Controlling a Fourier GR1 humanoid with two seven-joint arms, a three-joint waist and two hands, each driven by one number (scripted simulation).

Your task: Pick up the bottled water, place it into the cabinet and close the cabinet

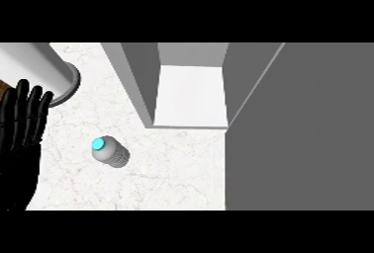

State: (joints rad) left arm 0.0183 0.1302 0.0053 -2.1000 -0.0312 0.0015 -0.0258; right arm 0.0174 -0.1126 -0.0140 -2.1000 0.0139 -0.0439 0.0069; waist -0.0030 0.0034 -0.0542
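A black left hand (pixel 21 143) fills the left edge of the view, closest to the camera, fingers straight and pointing up, slightly spread, holding nothing; it rests there with its fingertips right at the base of the pale cylinder in the view. The right hand does not show in this view. The surface (pixel 175 178) is white marble with faint veins. On it stands the bottled water (pixel 110 151), seen from above: a small clear, ribbed bottle with a bright cyan cap, tilted a little in the view so its body trails toward the lower right. It stands to the right of the hand, not touching it, and in front of the cabinet. The cabinet (pixel 186 84) sits at the top center, open, with grey side walls and a pale white inner floor visible inside; nothing shows inside it. Its grey door (pixel 300 128) swings out and covers the whole right side of the view. At the upper left stands a pale cylinder (pixel 40 69) with a grey rim, just above the fingertips.
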